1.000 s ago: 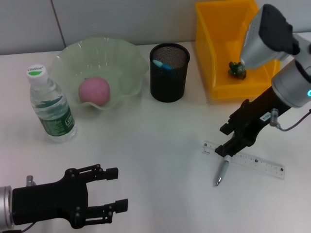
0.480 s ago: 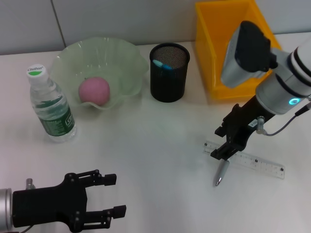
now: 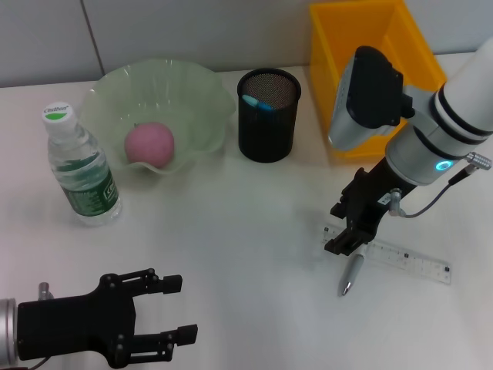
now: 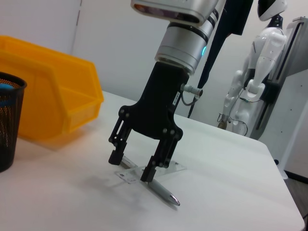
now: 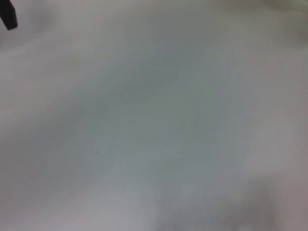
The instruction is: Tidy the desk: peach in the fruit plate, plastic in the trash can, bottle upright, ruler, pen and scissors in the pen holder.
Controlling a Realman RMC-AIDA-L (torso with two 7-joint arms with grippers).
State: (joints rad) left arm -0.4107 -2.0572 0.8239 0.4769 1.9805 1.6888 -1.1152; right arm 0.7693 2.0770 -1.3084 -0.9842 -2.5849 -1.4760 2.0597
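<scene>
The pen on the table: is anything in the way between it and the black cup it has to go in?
Nothing visible blocks it. The pen lies partly on the ruler, with the open right gripper over its upper end. Between there and the pen holder is bare table. The yellow bin stands off to the side.

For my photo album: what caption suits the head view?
Right gripper open over the pen and ruler; left gripper waits open.

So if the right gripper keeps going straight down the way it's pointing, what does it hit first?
Most likely the pen and the clear ruler it lies across: the right gripper hangs open just above where they cross, fingertips nearly at the table.
</scene>
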